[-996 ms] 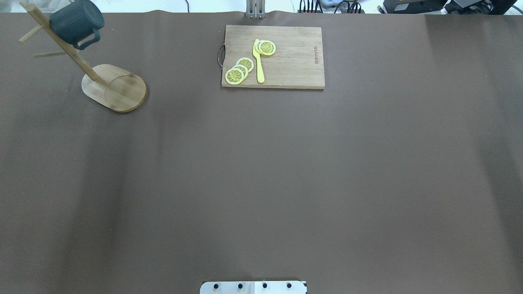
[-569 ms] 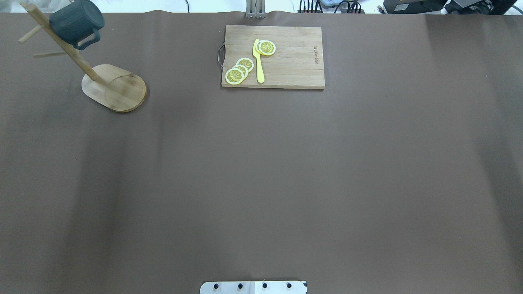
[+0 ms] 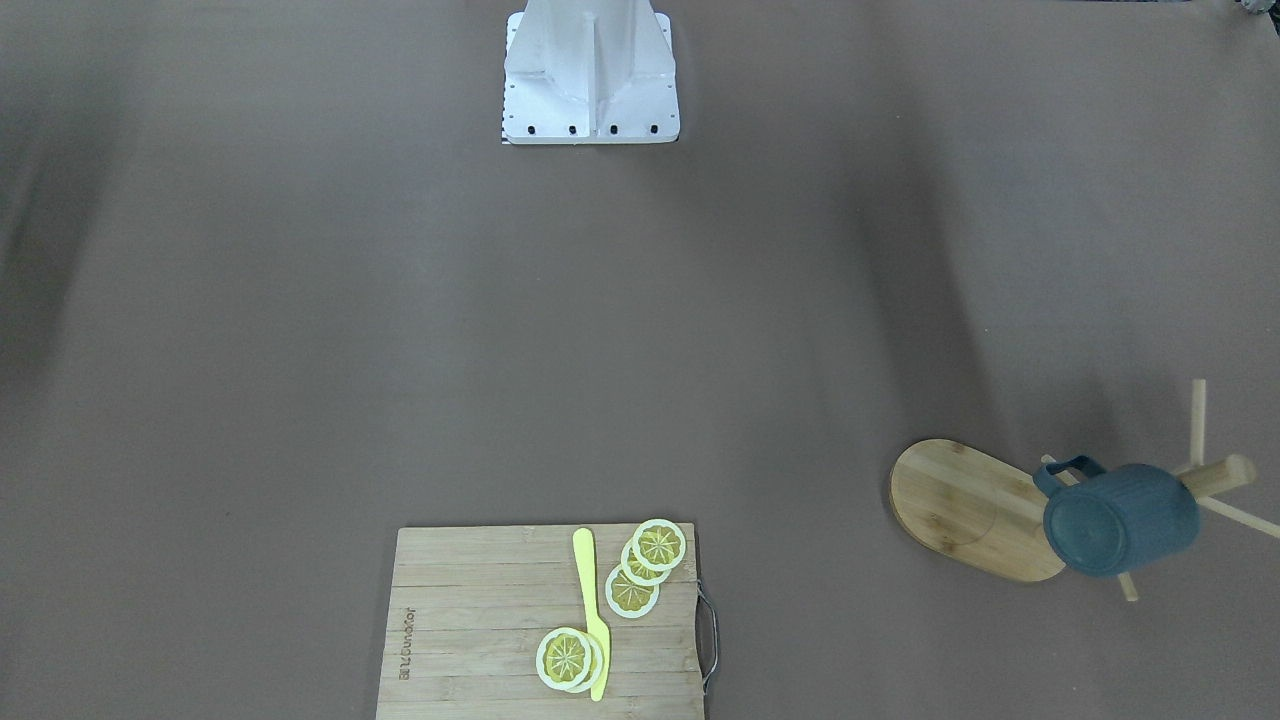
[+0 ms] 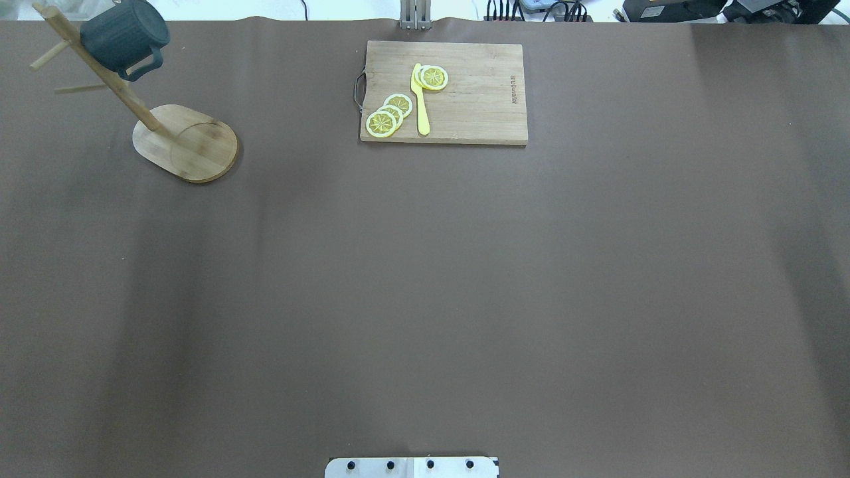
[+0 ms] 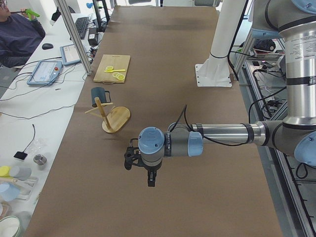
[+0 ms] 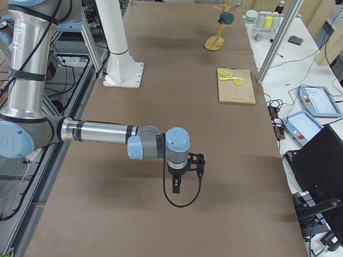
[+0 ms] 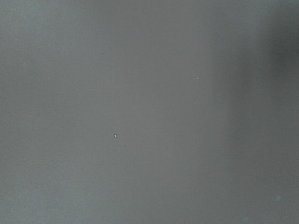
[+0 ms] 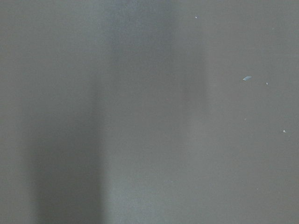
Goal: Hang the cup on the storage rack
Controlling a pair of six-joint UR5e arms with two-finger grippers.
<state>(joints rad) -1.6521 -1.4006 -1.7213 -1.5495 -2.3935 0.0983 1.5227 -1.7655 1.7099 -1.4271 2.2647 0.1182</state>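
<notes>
Left arm [image 5: 222, 133] and right arm [image 6: 96, 131]: silver tubes, light-blue joint caps [image 5: 150, 140], grey housings. A black cable [image 6: 180, 206] loops beside the black right gripper [image 6: 176, 188]. Dark screws [image 3: 572, 130] line the white pedestal [image 3: 590, 75].

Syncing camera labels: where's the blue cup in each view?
Front-facing: cup lower right.
Overhead: cup top left.
Exterior left: cup upper left.
Exterior right: cup top, right of centre.
Both wrist views: not visible.
Shared landmark: cutting board.
</notes>
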